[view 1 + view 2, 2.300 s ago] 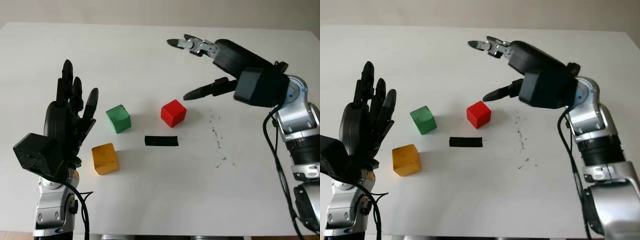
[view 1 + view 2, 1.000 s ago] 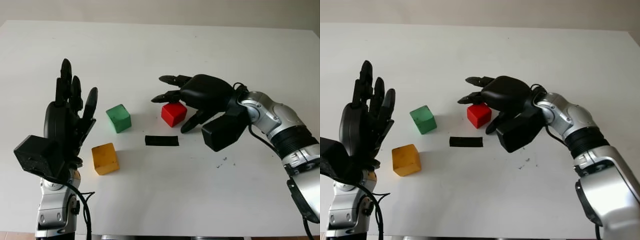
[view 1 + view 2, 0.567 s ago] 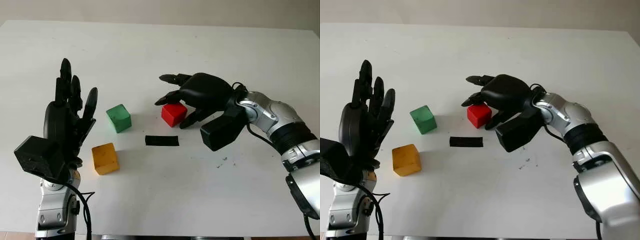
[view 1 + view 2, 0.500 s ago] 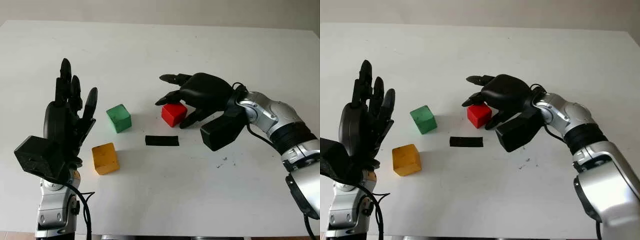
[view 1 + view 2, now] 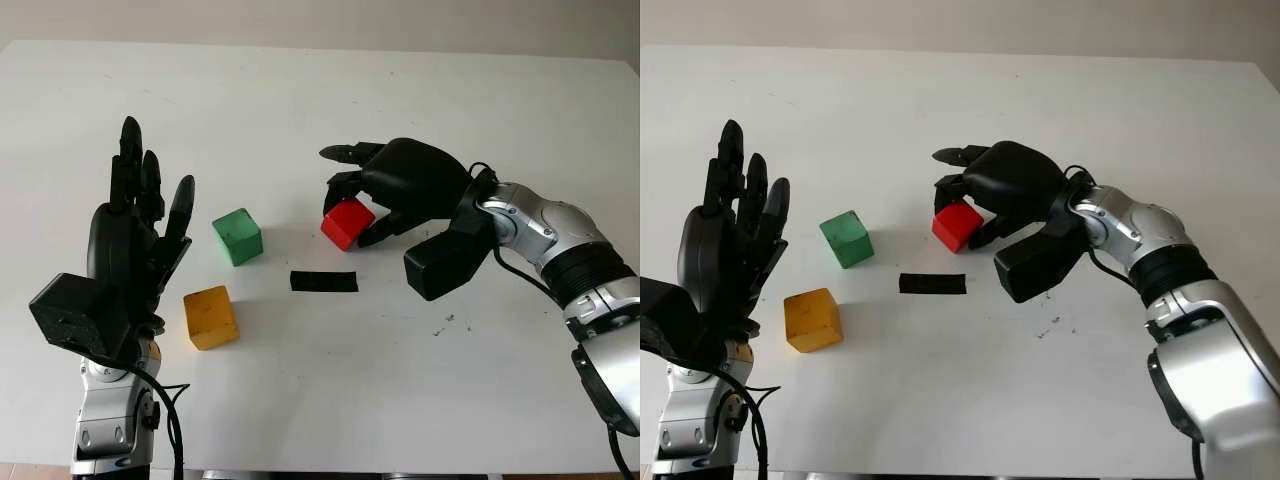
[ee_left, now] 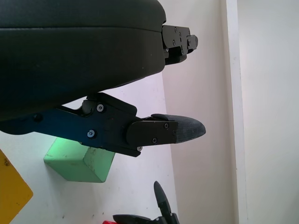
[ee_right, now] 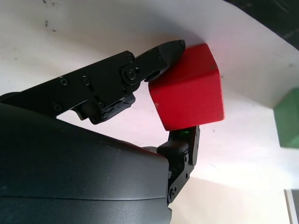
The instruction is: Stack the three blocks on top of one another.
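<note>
Right hand: our black three-fingered right hand [image 5: 385, 190] sits near the middle of the white desk [image 5: 320, 400], its fingers [image 7: 154, 58] clenched around the small red cube-shaped block [image 5: 347, 222].
Red block: we see it pinched from opposite sides and tilted, one corner up; whether it has left the desk we cannot tell.
Green block: the small green cube-shaped block [image 5: 238, 236] stands on the desk, apart from the red one, between our two hands.
Yellow block: the small yellow cube-shaped block [image 5: 210, 317] stands on the desk nearer to us than the green one, just beside our left hand.
Left hand: our black left hand [image 5: 130, 245] is raised upright at the desk's left side, released and holding nothing.
Tape: a short black strip [image 5: 323, 281] lies flat on the desk, just in front of the red block.
</note>
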